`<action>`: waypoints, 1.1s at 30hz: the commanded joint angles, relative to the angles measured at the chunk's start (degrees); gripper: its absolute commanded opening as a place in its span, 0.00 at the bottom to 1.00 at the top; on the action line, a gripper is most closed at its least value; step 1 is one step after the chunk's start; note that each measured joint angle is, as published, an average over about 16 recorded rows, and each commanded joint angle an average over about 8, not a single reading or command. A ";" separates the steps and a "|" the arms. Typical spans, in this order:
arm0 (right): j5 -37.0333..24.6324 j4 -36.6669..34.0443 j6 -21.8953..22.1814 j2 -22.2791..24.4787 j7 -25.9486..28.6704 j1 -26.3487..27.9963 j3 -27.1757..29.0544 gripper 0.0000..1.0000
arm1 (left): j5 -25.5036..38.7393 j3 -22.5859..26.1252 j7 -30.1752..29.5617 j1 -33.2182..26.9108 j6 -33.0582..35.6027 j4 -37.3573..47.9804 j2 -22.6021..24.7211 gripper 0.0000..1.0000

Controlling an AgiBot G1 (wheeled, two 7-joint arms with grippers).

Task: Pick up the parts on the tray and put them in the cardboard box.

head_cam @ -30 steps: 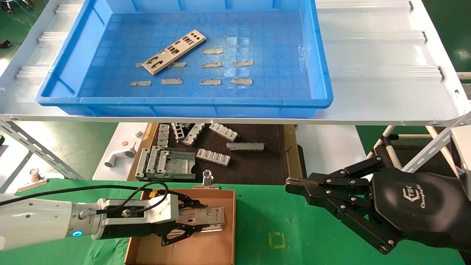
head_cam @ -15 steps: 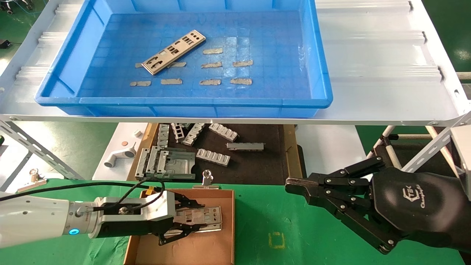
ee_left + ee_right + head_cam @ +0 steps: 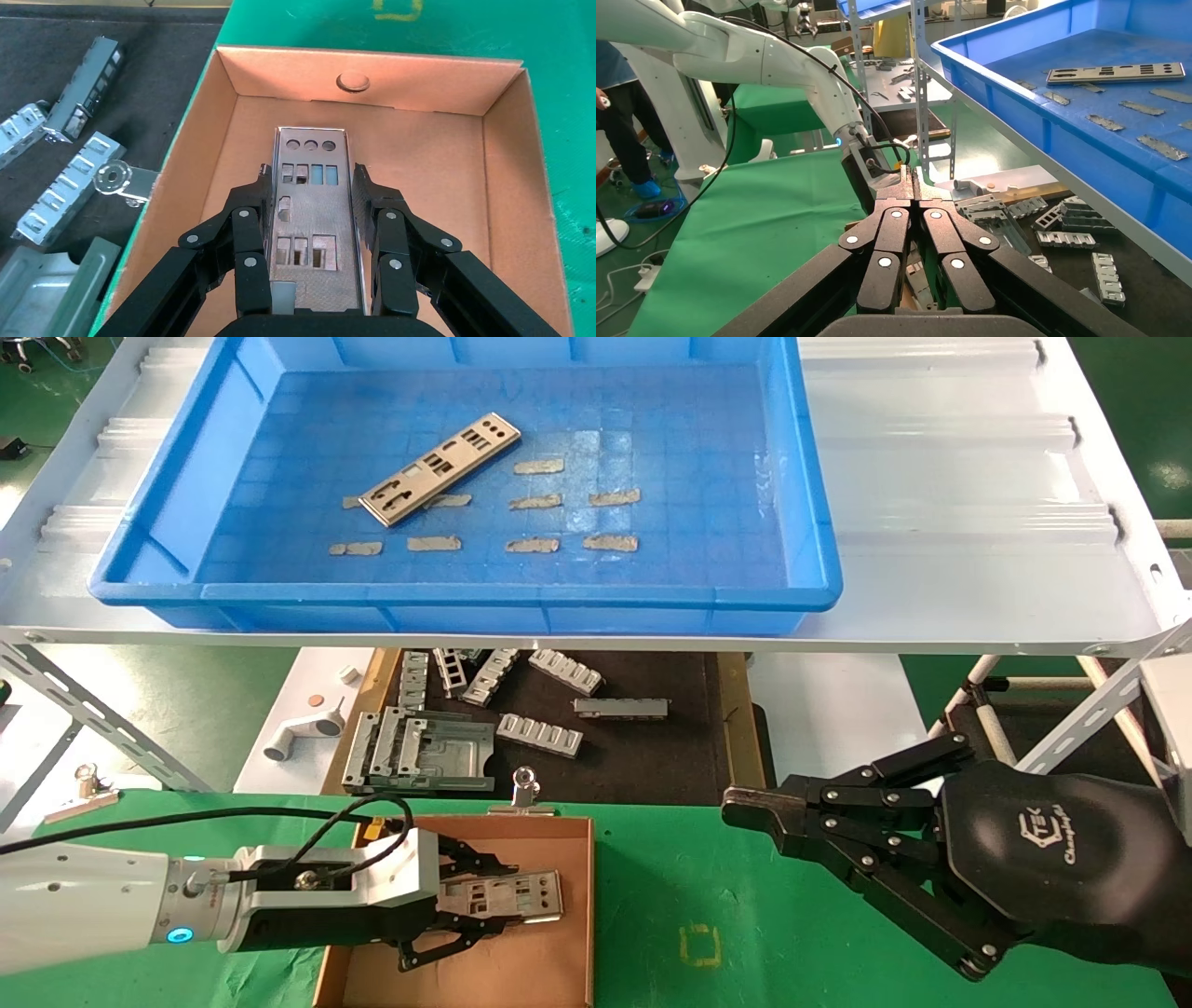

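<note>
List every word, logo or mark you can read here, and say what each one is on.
Logo with cursive lettering, too small to read: on the right gripper's black housing, parked over the green cloth.
Yellow square outline, no text: on the green cloth.
Plate in the left gripper, cardboard box: no text.

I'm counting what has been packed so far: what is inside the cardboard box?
Inside the cardboard box two parts show, one held between the fingers of the left gripper above the other. The gripper hides the nearest floor.

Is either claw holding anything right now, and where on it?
The left claw pinches a silver plate by its two long edges, over the cardboard box. The right claw is shut and holds nothing.
</note>
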 commanded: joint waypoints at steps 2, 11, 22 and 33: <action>0.00 0.00 0.00 0.00 0.00 0.00 0.00 0.00 | 0.04 0.13 -0.25 0.16 0.01 0.06 0.12 0.47; 0.00 0.00 0.00 0.00 0.00 0.00 0.00 0.00 | 0.49 -0.06 0.52 0.29 -1.56 0.42 0.33 1.00; 0.00 0.00 0.00 0.00 0.00 0.00 0.00 0.00 | 0.08 -0.12 0.27 0.26 -1.20 1.69 0.65 1.00; 0.00 0.00 0.00 0.00 0.00 0.00 0.00 0.00 | -0.57 -0.67 0.60 -0.02 -1.00 2.07 0.15 1.00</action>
